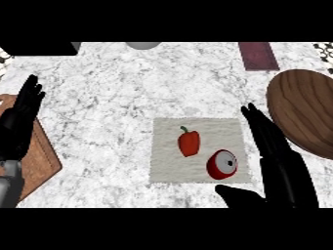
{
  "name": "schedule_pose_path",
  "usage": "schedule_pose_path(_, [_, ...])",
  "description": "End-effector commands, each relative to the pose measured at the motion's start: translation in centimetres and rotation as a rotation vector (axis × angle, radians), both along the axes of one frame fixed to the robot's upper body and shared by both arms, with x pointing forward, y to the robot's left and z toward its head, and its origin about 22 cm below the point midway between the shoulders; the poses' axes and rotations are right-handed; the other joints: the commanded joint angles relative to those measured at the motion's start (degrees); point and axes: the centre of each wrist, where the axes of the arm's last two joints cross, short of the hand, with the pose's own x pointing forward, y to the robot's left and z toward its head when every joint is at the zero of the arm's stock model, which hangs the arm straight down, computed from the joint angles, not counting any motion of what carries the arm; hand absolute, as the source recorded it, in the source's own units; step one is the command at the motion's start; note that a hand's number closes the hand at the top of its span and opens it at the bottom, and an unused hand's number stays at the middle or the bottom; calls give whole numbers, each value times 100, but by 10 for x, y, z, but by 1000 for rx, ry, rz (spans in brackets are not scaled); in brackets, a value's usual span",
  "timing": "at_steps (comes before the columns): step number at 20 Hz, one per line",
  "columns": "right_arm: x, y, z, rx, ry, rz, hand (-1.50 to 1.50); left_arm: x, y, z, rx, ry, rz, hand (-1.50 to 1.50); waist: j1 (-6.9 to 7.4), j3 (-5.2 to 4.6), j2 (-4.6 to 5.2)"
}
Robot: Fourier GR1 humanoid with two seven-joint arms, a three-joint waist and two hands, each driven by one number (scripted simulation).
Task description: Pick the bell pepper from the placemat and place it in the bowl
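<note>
Here, nearest, the black right hand (pixel 280 166) stands with straight open fingers just right of the pale cloth placemat (pixel 165 168), holding nothing. On the placemat lie a red soda can and, beside it to the left, the red bell pepper (pixel 189 142). At left, the left hand (pixel 14 124) rests open over a wooden cutting board (pixel 43 161). Farther right on the white marble bench (pixel 126 83) sits the brown wooden bowl (pixel 309 112)

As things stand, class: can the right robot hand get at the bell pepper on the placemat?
Probably yes. The right robot hand is open beside the placemat, and only the soda can lies near the bell pepper.
</note>
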Motion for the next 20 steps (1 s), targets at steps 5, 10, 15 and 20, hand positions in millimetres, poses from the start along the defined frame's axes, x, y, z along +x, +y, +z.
schedule_pose_path(5, [63, 22, 48, -139, 176, 30, -150, -6, -12, -1, -5, -13, -31, 0, 143, 1, 27])
schedule_pose_path(10, [95, 48, 32, -256, 406, 54, -150, 2, -6, 8, 4, 0, -25, 0, 141, 3, 32])
schedule_pose_path(15, [126, 56, 44, -288, 542, 116, -150, -1, 3, -2, 1, 2, -13, 0, 123, 1, 35])
schedule_pose_path(20, [125, 67, 14, -311, 682, 182, -150, -6, -8, -16, 19, 17, -5, 0, 56, 4, 15])
